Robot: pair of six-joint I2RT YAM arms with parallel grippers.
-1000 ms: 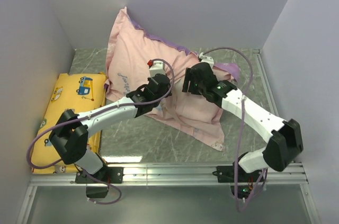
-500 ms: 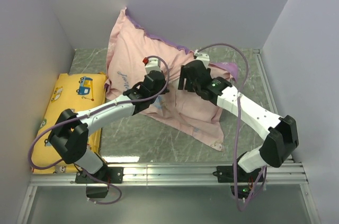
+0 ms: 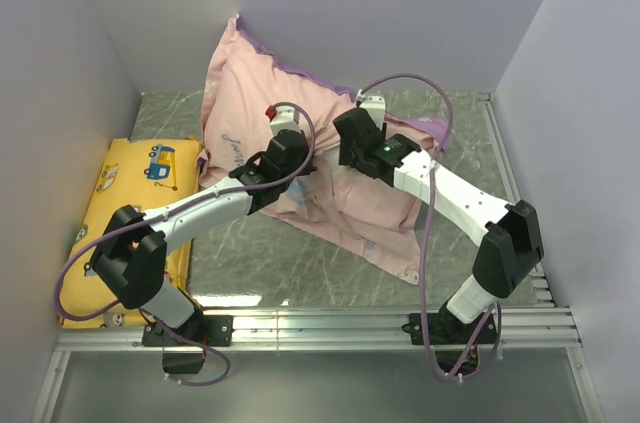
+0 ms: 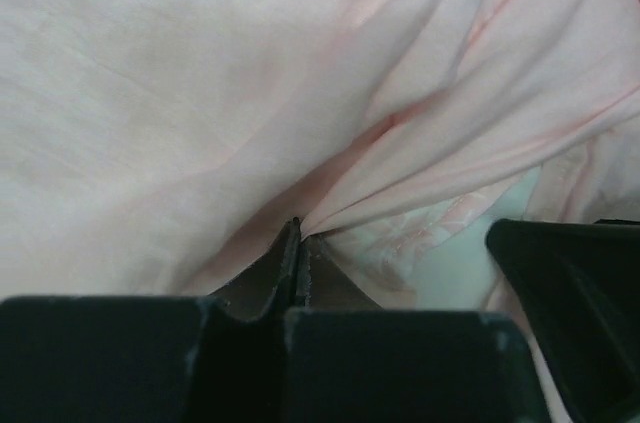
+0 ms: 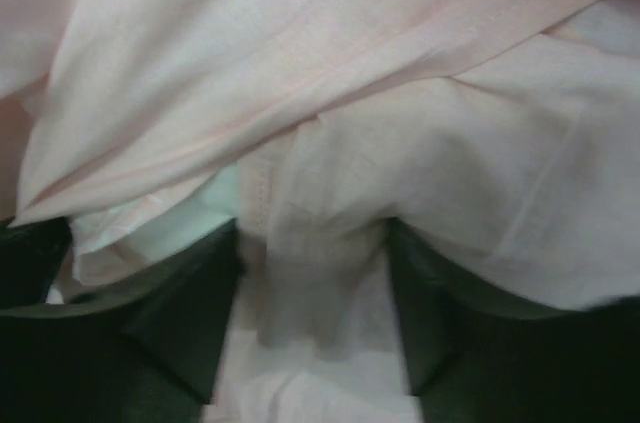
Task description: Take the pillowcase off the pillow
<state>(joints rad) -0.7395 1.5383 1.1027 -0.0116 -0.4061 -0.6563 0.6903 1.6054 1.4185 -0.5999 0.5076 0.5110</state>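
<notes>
Fingers of the left gripper point(image 4: 298, 243) were pressed together, pinching a fold of the pillowcase point(image 3: 245, 93). Those of the right gripper point(image 5: 315, 313) stood spread astride another fold. The pink case lay rumpled mid-table point(image 3: 300, 263), its far corner against the back wall, beside the yellow cushion point(image 3: 125, 178).

A grey marbled table point(image 3: 290, 263) was pictured with a pink pillowcase point(image 3: 250, 103) spread across its middle and propped against the back wall point(image 3: 350, 13); a yellow vehicle-print cushion point(image 3: 125, 193) was laid along the left edge, just beside it.
</notes>
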